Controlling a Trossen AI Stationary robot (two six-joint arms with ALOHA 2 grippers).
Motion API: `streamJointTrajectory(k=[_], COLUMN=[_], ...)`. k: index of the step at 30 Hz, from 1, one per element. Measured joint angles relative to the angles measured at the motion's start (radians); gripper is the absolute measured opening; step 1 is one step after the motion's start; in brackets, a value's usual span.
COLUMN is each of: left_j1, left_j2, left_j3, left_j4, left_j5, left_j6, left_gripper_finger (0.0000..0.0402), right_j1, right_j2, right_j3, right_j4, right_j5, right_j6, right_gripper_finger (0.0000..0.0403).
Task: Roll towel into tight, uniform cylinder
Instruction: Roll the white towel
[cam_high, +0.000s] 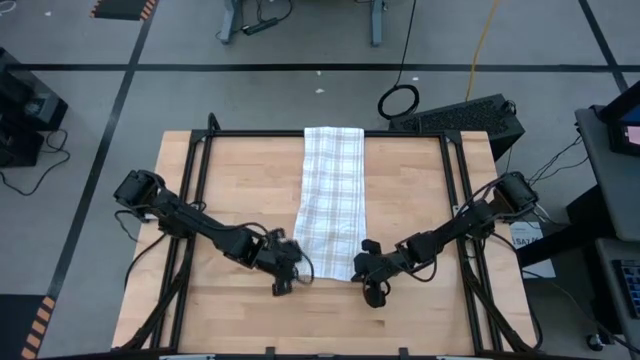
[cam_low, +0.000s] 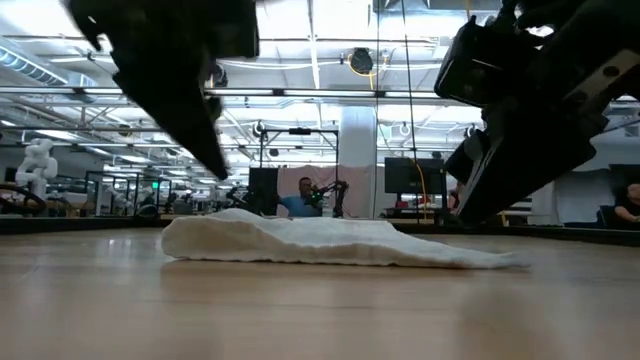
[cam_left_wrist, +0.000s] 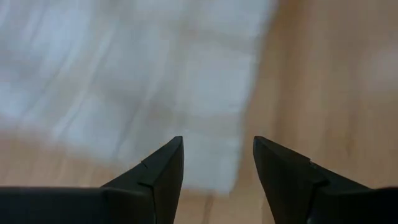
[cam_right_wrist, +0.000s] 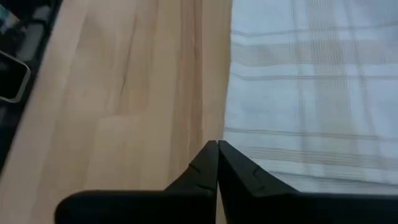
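Note:
The white checked towel lies flat on the wooden table as a long strip. It runs from the table's far edge toward the near side, with its near end slightly rumpled. My left gripper hangs open just above the towel's near left corner, one finger on each side of it. My right gripper is shut with nothing between its fingers. It hovers by the towel's right edge, near the near right corner. In the low view both grippers stay above the cloth.
Bare wood lies on both sides of the towel and in front of its near end. Black frame rails run along the table's sides. A dark box and a cable loop sit beyond the far right corner.

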Motion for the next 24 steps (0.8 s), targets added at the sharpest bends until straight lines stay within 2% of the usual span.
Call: streamJointTrajectory(k=[2,6,9,13,17,24], left_j1=[-0.011,-0.008,-0.004,0.005,0.01,0.036], left_j2=[0.026,0.097,0.142,0.166,0.185,0.183], left_j3=[0.001,0.003,0.012,0.016,0.014,0.022], left_j4=[0.073,0.19,0.163,0.179,0.175,0.174], left_j5=[0.006,0.033,-0.006,-0.006,-0.013,0.038], left_j6=[0.138,0.28,0.288,0.318,0.326,0.313], left_gripper_finger=[0.0198,0.0198,0.0198,0.0189,0.0144,0.0013], right_j1=[0.0,0.0,0.0,0.0,0.0,-0.001], right_j2=[0.0,0.0,-0.011,-0.031,-0.061,-0.093], right_j3=[0.0,0.0,0.0,0.0,0.0,0.0], right_j4=[0.007,0.019,0.009,0.0,-0.006,-0.022], right_j5=[-0.02,-0.048,-0.053,-0.072,-0.075,-0.063], right_j6=[0.024,0.062,0.1,0.135,0.146,0.157], right_gripper_finger=[0.0005,0.0015,0.0022,0.0029,0.0031,0.0032])
